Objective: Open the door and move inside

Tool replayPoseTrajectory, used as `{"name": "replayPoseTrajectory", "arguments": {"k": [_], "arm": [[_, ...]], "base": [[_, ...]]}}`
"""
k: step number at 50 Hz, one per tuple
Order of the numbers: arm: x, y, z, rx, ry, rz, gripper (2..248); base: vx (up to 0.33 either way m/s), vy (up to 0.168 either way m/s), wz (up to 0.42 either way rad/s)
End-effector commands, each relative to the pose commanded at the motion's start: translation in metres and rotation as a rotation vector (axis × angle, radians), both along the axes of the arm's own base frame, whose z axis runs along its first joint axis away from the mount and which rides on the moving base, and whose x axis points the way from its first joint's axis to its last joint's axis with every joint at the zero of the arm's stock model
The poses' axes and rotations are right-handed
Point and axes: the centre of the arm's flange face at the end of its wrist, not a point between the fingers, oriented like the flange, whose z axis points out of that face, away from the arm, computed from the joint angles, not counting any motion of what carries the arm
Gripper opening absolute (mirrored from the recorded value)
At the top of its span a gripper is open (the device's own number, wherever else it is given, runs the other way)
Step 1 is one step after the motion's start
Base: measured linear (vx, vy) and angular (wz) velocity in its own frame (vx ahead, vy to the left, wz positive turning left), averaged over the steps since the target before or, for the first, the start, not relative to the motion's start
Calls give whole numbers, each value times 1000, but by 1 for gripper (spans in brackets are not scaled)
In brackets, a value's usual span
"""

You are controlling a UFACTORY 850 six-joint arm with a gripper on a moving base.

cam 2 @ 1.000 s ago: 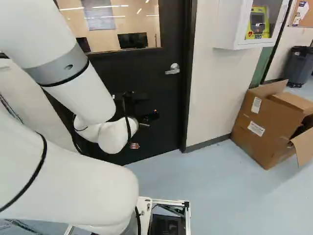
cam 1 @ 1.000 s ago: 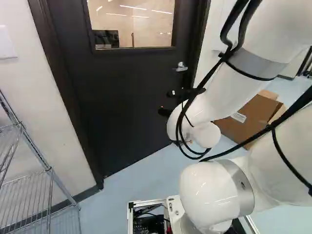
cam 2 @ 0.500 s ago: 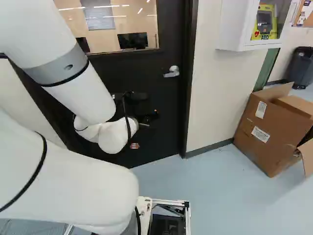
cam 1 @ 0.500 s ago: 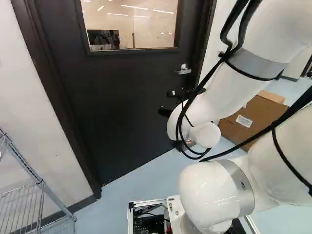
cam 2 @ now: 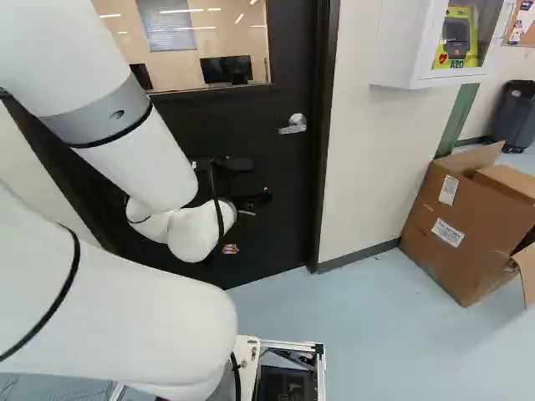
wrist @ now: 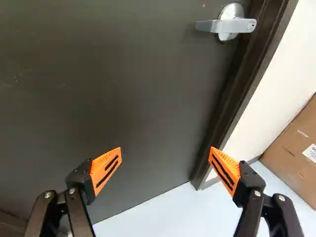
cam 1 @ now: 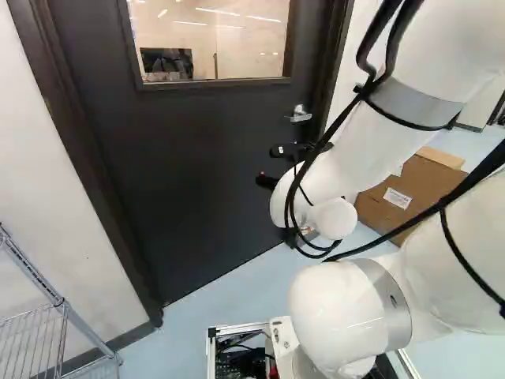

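Black, orange-padded gripper [wrist: 165, 153]: spread wide, empty. Silver metal lever handle [wrist: 231, 25] higher, at right of dark flat door [wrist: 123, 98]. I'm aimed low; driving in could ram my tips against that door.

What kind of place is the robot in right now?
Probably an office or lab corridor: a dark windowed door with a lever handle, monitors beyond the glass, and a wall cabinet marked AED.
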Motion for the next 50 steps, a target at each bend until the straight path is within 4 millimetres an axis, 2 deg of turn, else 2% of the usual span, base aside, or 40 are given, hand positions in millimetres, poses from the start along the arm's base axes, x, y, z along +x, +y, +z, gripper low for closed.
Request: {"name": "replayPoseTrajectory", "arguments": {"k": [26,50], "arm": [[24,-4,25,0,-63,-16,247],[54,-21,51,-4,-117,-65,247]], "base": [[0,0,0],[0,0,0]]}}
